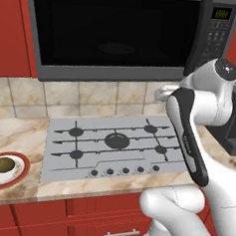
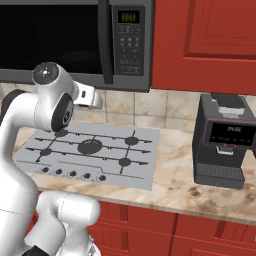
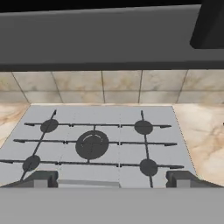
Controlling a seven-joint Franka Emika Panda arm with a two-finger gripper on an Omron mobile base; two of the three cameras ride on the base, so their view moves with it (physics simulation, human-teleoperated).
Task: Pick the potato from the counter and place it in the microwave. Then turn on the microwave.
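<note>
The potato [image 1: 3, 164] is a small olive-brown lump lying on a white red-rimmed plate [image 1: 21, 164] on the beige counter [image 1: 19, 133], at the far left. The microwave [image 1: 116, 35] hangs above the cooktop; its black glass door looks closed, with the bar handle [image 2: 105, 40] beside the keypad [image 2: 129, 47]. My gripper [image 3: 111, 179] hovers in front of the microwave, over the front of the cooktop and far from the potato. Its fingertips [image 3: 41, 178] stand wide apart with nothing between them, so it is open. The hand [image 2: 89, 97] shows behind the arm's elbow.
A grey gas cooktop [image 1: 113, 144] with several burners lies between the gripper and the plate. A black coffee machine [image 2: 222, 142] stands on the counter to the right. Red cabinets [image 2: 205, 40] flank the microwave, and a tiled backsplash [image 3: 109, 87] runs behind the cooktop.
</note>
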